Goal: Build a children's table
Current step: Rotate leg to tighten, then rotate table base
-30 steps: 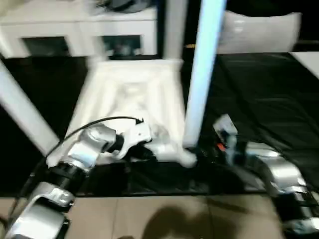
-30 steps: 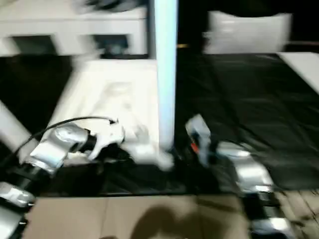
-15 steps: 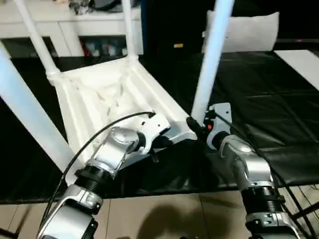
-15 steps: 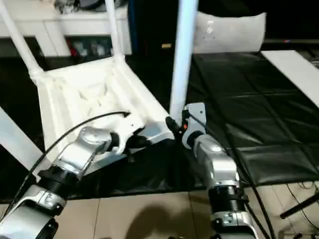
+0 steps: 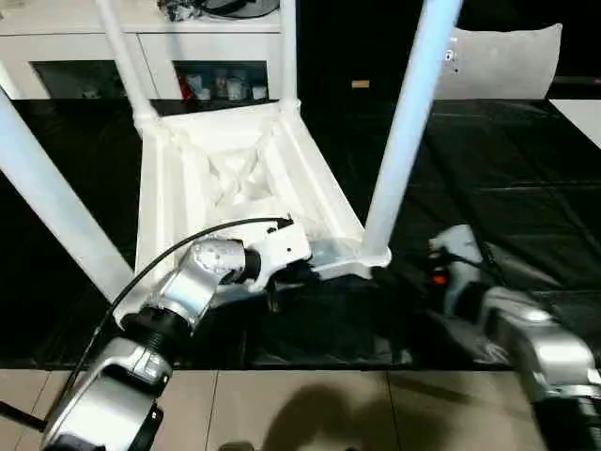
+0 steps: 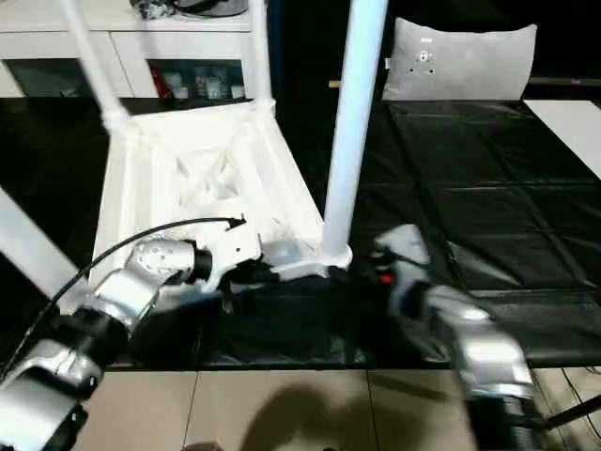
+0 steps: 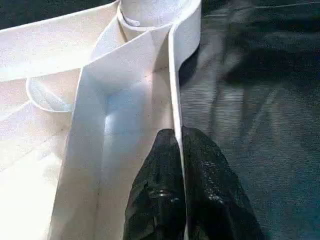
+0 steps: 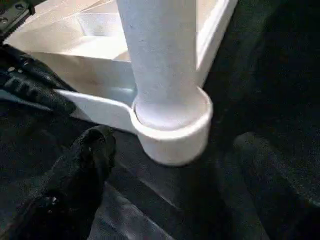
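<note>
Lying upside down on the black mat (image 5: 526, 178), the children's table (image 5: 225, 178) shows its ribbed underside, its 4 legs pointing up, long axes near vertical. The left gripper (image 7: 179, 150) has its jaws pinched shut on the top's near rim. The right gripper (image 8: 170, 170) stands wide open, jaws either side of the near-right corner socket (image 8: 172, 132), holding nothing.

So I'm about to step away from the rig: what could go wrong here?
The left pincer grips only the thin rim of the upturned table top; it could slip off. The right pincer stands open around the near leg and its corner socket; a nudge could tilt the leg or shift the table.
</note>
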`<state>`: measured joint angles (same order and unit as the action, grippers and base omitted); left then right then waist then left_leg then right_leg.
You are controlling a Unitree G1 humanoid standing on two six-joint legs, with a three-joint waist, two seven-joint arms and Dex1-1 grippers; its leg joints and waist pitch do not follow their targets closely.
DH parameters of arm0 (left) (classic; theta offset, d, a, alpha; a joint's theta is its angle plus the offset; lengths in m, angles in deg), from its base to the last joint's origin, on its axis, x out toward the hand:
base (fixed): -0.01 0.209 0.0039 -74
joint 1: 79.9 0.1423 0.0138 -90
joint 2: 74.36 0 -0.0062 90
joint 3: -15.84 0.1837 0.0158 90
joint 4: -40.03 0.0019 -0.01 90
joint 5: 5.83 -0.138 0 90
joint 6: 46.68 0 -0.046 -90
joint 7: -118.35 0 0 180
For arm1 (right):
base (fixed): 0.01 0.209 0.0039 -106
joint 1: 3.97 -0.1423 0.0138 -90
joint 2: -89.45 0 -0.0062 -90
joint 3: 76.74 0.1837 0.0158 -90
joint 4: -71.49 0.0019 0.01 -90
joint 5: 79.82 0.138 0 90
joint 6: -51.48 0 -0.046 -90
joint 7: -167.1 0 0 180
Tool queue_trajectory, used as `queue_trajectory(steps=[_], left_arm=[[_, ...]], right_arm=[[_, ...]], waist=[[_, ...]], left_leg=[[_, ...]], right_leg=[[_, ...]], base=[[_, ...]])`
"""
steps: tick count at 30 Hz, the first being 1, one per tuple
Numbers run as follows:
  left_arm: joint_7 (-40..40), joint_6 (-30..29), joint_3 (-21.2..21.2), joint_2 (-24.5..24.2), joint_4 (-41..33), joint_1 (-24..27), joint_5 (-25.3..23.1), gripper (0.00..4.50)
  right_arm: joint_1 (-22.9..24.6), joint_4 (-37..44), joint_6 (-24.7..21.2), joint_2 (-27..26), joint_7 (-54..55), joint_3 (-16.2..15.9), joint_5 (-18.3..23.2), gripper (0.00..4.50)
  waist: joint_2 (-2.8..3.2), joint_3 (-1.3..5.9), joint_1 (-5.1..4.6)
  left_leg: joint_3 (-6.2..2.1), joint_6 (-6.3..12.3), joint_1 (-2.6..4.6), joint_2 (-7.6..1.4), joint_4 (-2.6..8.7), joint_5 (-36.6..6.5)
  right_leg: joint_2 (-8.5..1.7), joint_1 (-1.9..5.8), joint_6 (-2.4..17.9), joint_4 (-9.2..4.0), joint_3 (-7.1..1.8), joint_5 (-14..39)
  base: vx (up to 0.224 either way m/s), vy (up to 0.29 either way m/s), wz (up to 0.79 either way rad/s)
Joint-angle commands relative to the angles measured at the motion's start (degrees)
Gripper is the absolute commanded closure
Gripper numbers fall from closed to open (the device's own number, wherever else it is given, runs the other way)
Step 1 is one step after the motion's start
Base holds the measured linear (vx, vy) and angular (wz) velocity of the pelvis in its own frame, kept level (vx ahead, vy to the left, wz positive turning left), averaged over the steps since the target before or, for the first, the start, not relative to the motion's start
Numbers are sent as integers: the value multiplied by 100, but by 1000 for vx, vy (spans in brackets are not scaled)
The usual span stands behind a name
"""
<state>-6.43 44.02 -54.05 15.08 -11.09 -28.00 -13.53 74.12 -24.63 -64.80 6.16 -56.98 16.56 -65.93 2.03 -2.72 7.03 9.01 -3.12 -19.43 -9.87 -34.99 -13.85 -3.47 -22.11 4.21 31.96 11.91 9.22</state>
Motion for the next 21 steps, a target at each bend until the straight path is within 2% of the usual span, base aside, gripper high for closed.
queue_trajectory(steps=[1, 3, 5, 6, 7, 8, 9, 10, 11, 12, 14, 16, 17, 18, 20, 21], left_arm=[[-221, 250, -167, -28, -83, -225, -26, 450], [-207, 359, -276, -19, -51, -212, 72, 450], [-60, 291, -406, -11, -265, -67, 294, 407], [45, 135, -535, 13, -528, 105, 539, 407], [96, 48, -604, 26, -687, 217, 690, 382], [-12, -203, -759, 58, -1079, 478, 919, 382], [-58, -273, -802, 66, -1191, 553, 976, 382], [-114, -346, -841, 73, -1307, 630, 1014, 357], [-319, -573, -970, 96, -1687, 889, 1118, 350], [-373, -626, -1002, 104, -1770, 947, 1138, 350], [-535, -840, -1130, 141, -2105, 1172, 1233, 331], [-795, -1221, -1325, 223, -2815, 1644, 1400, 310], [-868, -1366, -1364, 234, -3108, 1819, 1473, 310], [-896, -1426, -1374, 234, -3228, 1888, 1504, 300], [-1133, -1651, -1481, 257, -3812, 2343, 1574, 276], [-1248, -1722, -1533, 267, -4027, 2530, 1581, 271]], right_arm=[[48, 164, -82, 46, -62, 49, 101, 2], [131, 360, -110, 139, -264, 40, 249, 2], [213, 598, -191, 150, -430, 12, 440, 0], [271, 790, -240, 122, -545, -52, 590, 0], [304, 898, -267, 99, -577, -96, 655, 0], [338, 1084, -325, -8, -633, -172, 804, 0], [345, 1134, -344, -42, -645, -190, 846, 0], [336, 1161, -356, -86, -631, -200, 874, 0], [299, 1244, -393, -232, -578, -223, 955, 0], [294, 1266, -401, -257, -580, -232, 979, 0], [266, 1333, -425, -342, -544, -260, 1043, 0], [148, 1315, -363, -531, -443, -305, 1087, 0], [108, 1301, -324, -590, -394, -323, 1101, 0], [94, 1297, -306, -610, -375, -331, 1108, 0], [-52, 1168, -173, -818, -212, -378, 1045, 0], [-110, 1116, -117, -902, -153, -400, 1012, 0]], waist=[[-74, 405, 18], [-55, 424, 10], [-61, 443, 0], [-47, 476, 7], [-42, 502, 11], [-39, 507, 12], [-41, 510, 17], [-48, 467, 22], [-76, 455, 19], [-46, 454, 41], [-77, 409, 46], [-61, 411, 42], [-66, 396, 39], [-51, 387, 21], [-31, 374, 23], [-29, 389, 16]], left_leg=[[-136, 413, -43, -358, 372, -237], [-146, 465, -64, -363, 363, -167], [-174, 532, -90, -398, 359, -50], [-188, 565, -106, -419, 343, 98], [-225, 633, -134, -481, 334, 332], [-241, 692, -125, -554, 326, 451], [-242, 696, -129, -575, 327, 489], [-197, 741, -139, -512, 320, 457], [-184, 733, -144, -497, 329, 397], [-160, 683, -137, -481, 335, 313], [-123, 645, -121, -410, 350, 164], [-132, 516, -85, -458, 366, -11], [-147, 496, -98, -471, 387, -55], [-146, 463, -74, -471, 387, -133], [-134, 464, -53, -434, 387, -233], [-147, 429, -45, -456, 388, -250]], right_leg=[[-669, 386, -900, -561, -429, 2087], [-661, 403, -927, -545, -421, 1891], [-666, 415, -904, -495, -427, 1607], [-691, 424, -817, -433, -443, 1314], [-723, 423, -647, -348, -470, 903], [-768, 394, -376, -291, -497, 649], [-794, 396, -239, -260, -510, 560], [-764, 362, -113, -291, -515, 634], [-769, 375, -93, -300, -516, 763], [-782, 386, -58, -324, -510, 1003], [-692, 368, -346, -443, -481, 1606], [-714, 365, -424, -456, -473, 1867], [-731, 374, -429, -476, -466, 1922], [-712, 348, -426, -503, -468, 2026], [-676, 321, -490, -544, -471, 2173], [-698, 328, -439, -512, -475, 2121]], base=[[0, 0, 0], [0, 0, 0], [0, 0, 0], [0, 0, 0], [0, 0, 0], [0, 0, 0], [0, 0, 0], [0, 0, 0], [0, 0, 0], [0, 0, 0], [0, 0, 0], [0, 0, 0], [0, 0, 0], [0, 0, 0], [0, 0, 0], [0, 0, 0]])
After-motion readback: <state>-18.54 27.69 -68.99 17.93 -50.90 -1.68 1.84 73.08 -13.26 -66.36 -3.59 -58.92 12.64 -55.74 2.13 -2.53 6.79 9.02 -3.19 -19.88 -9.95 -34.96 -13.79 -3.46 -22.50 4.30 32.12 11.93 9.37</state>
